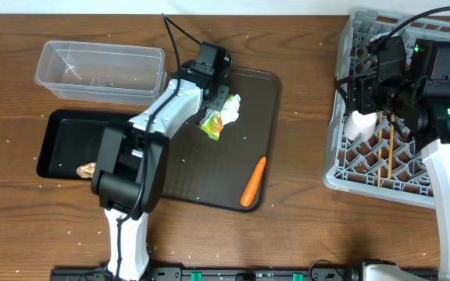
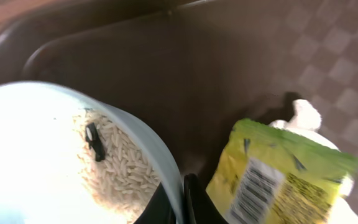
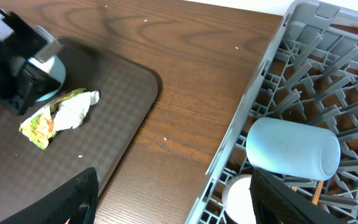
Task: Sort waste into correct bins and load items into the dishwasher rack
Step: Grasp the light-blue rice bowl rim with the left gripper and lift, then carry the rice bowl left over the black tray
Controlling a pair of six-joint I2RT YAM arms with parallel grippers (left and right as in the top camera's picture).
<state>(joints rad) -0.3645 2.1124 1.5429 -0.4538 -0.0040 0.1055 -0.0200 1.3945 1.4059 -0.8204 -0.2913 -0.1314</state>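
Note:
My left gripper (image 2: 184,202) is shut on the rim of the white bowl (image 2: 36,143), which has rice grains inside and a pale blue outside (image 3: 50,70). It holds the bowl over the dark brown serving tray, next to the crumpled yellow-green wrapper (image 1: 219,118) (image 2: 278,180). The orange carrot (image 1: 253,181) lies on the same tray. The brown food scrap (image 1: 87,168) sits in the black tray (image 1: 61,129). My right gripper (image 3: 173,205) is open and empty above the grey rack's left edge (image 1: 342,168). The light blue cup (image 3: 294,149), pale pink cup (image 1: 363,125) and chopsticks (image 1: 389,144) lie in the rack. The blue plate is out of view.
The clear tub (image 1: 100,70) stands at the back left, beside the black tray. The dark brown serving tray (image 1: 225,179) fills the table's middle. A strip of bare wooden table (image 1: 303,117) separates it from the rack.

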